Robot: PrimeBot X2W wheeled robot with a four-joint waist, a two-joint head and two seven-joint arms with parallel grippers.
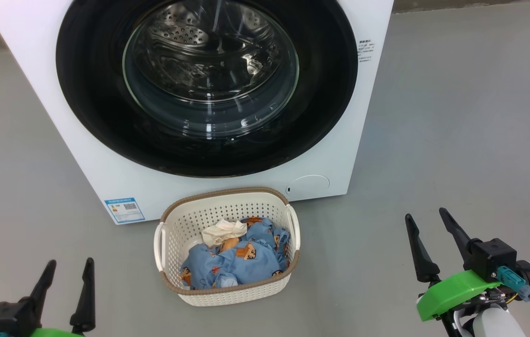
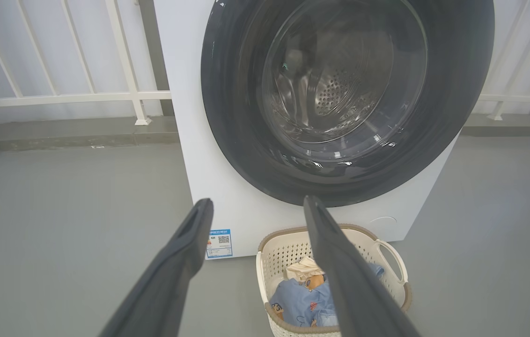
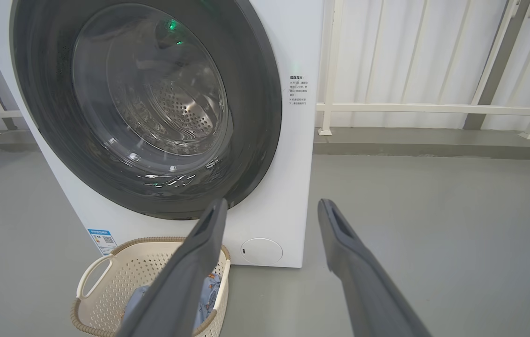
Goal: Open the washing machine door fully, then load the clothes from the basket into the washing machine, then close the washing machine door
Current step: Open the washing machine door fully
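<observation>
A small blue rectangular label sticker [image 1: 124, 210] sits at the lower left corner of the front of the big white boxy front-loading washing machine [image 1: 92, 164]. On its right half is a black-and-white QR code [image 1: 130, 206]. Its left half has small coloured marks on a white field, and a line of pale print along the blue top band is too small to read. To the right of the round glossy black door [image 1: 92, 93], on the white front panel, stands a short block of dark printed lines [image 1: 366, 50] under a slightly bolder heading line. The right wrist view shows this block [image 3: 298, 90] larger, yet its characters are too fine to make out.
</observation>
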